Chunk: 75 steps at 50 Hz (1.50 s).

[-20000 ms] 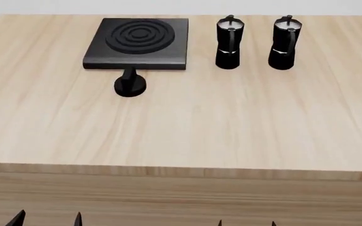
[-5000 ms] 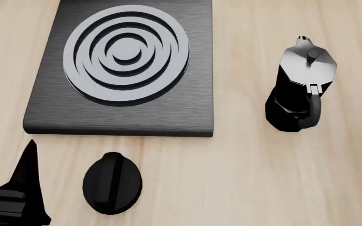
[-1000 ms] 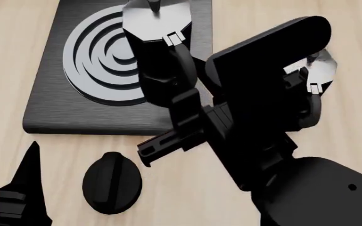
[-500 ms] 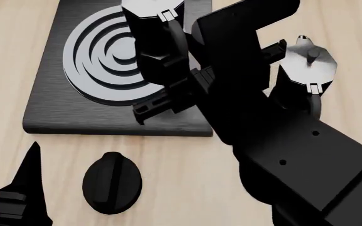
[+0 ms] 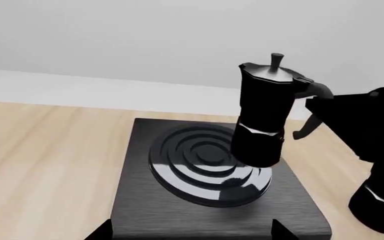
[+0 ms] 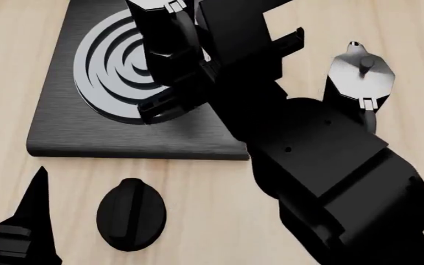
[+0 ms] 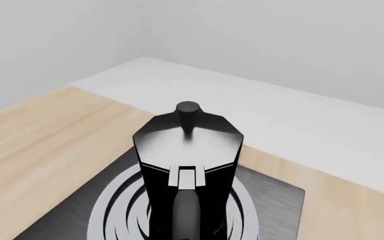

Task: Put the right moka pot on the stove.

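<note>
Nearest you, the left pincer (image 6: 28,221) sits idle at the table's (image 6: 220,215) near edge; only 1 dark prong is clear in the head view, so you cannot tell how its jaws stand. Just to the right of it lies the black oval knob (image 6: 131,214).

Past that, your right pincer (image 6: 186,83) is clamped on the handle of the right moka pot (image 5: 264,112), which in the left wrist view hangs just above the stove (image 6: 57,118), over the ring burner (image 5: 209,167) and toward the burner's right side.

Risks, as I judge them:
- Let go from here and the pot drops, and a tall narrow pot held by its handle may tip.
- Set it down this far right and its base straddles the outer rings, so it could rock.
- Pulling away, your bulky right arm could clip the other moka pot (image 6: 355,83), standing right of the stove.

Count: 2 moka pots, 1 stove, 1 burner, 1 knob, 2 pincers.
</note>
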Tool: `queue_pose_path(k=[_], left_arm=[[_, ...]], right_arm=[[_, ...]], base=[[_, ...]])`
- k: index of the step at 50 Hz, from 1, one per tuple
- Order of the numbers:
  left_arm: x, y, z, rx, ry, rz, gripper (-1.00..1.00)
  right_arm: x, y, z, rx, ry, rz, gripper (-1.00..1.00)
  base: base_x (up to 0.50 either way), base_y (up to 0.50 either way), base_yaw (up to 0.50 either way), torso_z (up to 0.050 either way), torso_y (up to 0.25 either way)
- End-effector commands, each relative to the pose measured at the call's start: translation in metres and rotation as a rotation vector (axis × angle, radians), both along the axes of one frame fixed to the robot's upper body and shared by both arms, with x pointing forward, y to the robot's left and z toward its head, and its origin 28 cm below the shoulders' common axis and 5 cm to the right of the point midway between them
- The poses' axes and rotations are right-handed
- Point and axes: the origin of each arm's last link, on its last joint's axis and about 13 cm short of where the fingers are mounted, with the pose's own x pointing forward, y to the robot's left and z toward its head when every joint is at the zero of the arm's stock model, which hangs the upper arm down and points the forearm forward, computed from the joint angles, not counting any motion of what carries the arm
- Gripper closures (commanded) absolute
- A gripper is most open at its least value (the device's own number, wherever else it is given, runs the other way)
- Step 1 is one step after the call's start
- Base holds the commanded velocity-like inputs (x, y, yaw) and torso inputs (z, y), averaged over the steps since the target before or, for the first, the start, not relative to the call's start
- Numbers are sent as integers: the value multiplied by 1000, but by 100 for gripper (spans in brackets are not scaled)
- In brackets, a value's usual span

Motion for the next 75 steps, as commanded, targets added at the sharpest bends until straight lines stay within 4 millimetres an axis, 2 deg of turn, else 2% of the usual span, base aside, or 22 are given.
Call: queue_pose_path(k=[1,27,44,59,75], left_arm=[[0,0,1,-1,0,-2,-100],[0,0,0,-1,0,-5,-100],[0,0,0,-1,2,-5,-100],[0,0,0,-3,3,-3,-100],[0,0,0,-2,4,-3,-100]], right_arm=[[16,10,10,-2,-39,3,100],[46,27,5,-25,-22,23,100],[67,33,-7,-11,0,46,100],[74,42,-16,-13,12,93,100],[76,43,-28,-11,40,89,100]], base=[[0,0,0,0,0],[0,0,0,0,1],[0,0,0,0,1],[0,0,0,0,1],[1,0,2,0,0]])
